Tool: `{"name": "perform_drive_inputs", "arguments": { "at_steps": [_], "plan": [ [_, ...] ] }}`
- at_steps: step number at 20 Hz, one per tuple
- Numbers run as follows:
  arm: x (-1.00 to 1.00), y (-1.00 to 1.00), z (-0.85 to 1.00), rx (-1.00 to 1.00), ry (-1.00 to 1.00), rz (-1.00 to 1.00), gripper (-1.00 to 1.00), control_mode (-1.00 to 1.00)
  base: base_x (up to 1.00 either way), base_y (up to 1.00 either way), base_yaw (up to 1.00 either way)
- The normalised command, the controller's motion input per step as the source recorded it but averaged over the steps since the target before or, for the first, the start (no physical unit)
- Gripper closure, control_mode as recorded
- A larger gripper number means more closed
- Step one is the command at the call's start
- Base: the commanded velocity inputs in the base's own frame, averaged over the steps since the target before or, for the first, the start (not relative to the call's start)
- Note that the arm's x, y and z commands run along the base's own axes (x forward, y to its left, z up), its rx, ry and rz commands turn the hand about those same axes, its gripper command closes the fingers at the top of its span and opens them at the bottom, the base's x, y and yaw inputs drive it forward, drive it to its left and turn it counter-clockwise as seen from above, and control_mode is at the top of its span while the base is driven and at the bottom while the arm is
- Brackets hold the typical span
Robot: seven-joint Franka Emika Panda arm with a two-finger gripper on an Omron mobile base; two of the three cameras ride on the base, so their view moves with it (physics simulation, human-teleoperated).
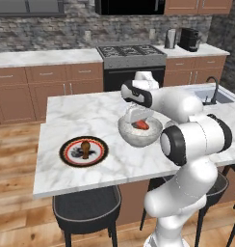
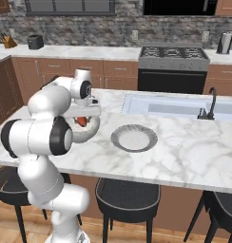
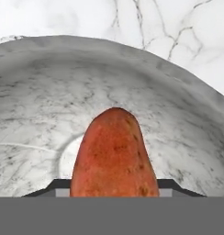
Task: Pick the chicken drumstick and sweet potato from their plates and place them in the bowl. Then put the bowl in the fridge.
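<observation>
1. Orange-red oblong sweet potato (image 3: 114, 153) hangs inside the speckled whitish bowl (image 1: 130, 135), pinched between the gripper's (image 1: 140, 123) half-closed jaws; not released.
2. Brown drumstick (image 1: 84, 147) sits on the red-rimmed plate (image 1: 67, 153).
3. Fridge step untouched.

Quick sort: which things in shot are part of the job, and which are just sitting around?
Job:
- sweet potato, between the fingers of the gripper, over the bowl
- chicken drumstick on the red-rimmed plate
- grey plate, bare

Just there:
- stove
- sink and tap
- stools
- coffee machine
</observation>
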Motion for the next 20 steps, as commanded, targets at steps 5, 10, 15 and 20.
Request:
{"name": "perform_drive_inputs", "arguments": {
  "at_steps": [5,10,15,20],
  "plan": [
    [-0.41,0.06,0.04,0.0,0.0,-0.02,-1.0,-1.0,0.0,0.0,0.0],
    [-0.39,0.08,0.24,0.0,0.0,-0.01,-1.0,-1.0,0.0,0.0,0.0],
    [-0.39,0.27,0.55,0.0,0.0,0.0,-1.0,-1.0,0.0,0.0,0.0],
    [-0.54,0.46,0.4,0.0,-0.05,-0.04,-1.0,-1.0,0.0,0.0,0.0]
  ]
}}
